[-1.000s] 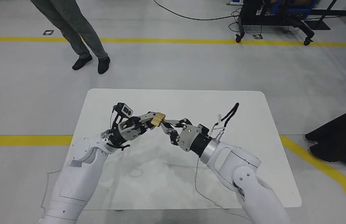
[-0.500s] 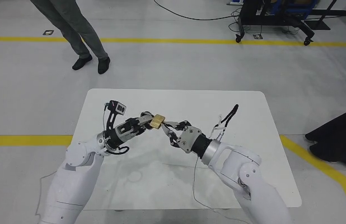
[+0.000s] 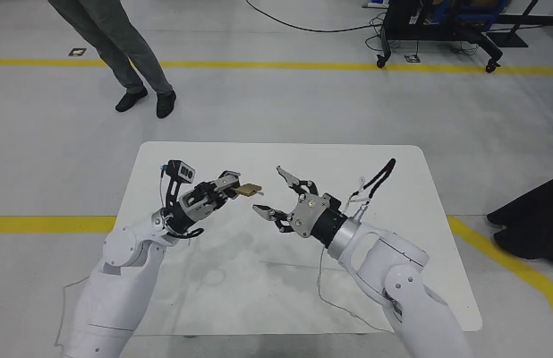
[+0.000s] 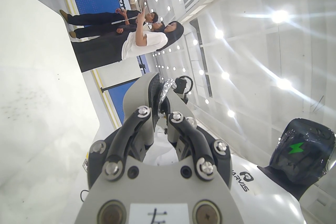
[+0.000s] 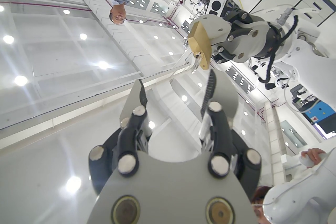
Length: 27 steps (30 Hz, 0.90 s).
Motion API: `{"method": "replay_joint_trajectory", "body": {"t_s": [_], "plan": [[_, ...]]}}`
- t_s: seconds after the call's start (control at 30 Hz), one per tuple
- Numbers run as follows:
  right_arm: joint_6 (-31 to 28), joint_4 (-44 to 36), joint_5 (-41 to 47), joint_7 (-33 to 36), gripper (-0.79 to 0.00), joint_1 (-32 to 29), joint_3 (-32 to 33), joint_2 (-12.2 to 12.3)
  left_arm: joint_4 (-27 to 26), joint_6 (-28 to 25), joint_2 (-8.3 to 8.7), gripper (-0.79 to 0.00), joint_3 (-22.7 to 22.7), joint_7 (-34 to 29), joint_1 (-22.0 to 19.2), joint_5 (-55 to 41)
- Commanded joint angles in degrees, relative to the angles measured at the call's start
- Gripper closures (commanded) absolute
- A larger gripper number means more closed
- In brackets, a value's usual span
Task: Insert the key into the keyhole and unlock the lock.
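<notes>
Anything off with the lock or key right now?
The small silver key sticks out of the brass padlock with nothing gripping it. The left gripper holds the padlock above the white table, while the right gripper is open and clear of the key.

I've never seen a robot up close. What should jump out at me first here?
The brass padlock stands out, held in the air above the white table by the left arm's jaws, with what looks like a silver key poking from its keyhole. Facing it, apart, the right arm's jaws gape open and empty.
</notes>
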Motion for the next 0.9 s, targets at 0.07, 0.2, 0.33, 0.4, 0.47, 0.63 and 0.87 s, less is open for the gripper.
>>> {"method": "replay_joint_trajectory", "body": {"t_s": [0.07,0.2,0.33,0.4,0.47,0.63,0.87], "plan": [[0.0,0.0,0.0,0.0,-0.785,0.0,0.0,0.0,0.4,0.7,-0.04,0.000,0.5,0.4,-0.7,0.8],[0.0,-0.2,-1.2,-0.2,-0.785,0.2,0.2,0.1,1.7,2.0,0.02,0.000,1.0,1.8,-2.0,4.0],[3.3,-6.3,-18.5,1.6,-0.785,-1.9,4.8,1.6,2.3,2.5,0.20,0.000,1.8,2.5,-3.0,9.8],[5.4,-9.8,-27.3,2.3,-0.785,-4.9,10.2,2.7,2.1,2.5,0.24,0.000,3.0,2.2,-3.5,13.6],[5.8,-11.2,-34.1,4.3,-0.785,-7.7,15.8,3.5,1.7,2.4,0.22,0.000,4.9,1.9,-4.4,18.3],[2.1,-11.2,-43.4,9.9,-0.785,-11.1,24.3,4.6,0.8,1.9,-0.33,0.000,12.3,1.5,-8.1,31.7],[2.1,-11.2,-43.4,9.9,-0.785,-11.1,24.3,4.6,7.7,0.6,-2.80,0.000,25.4,8.5,-15.3,50.0]]}}
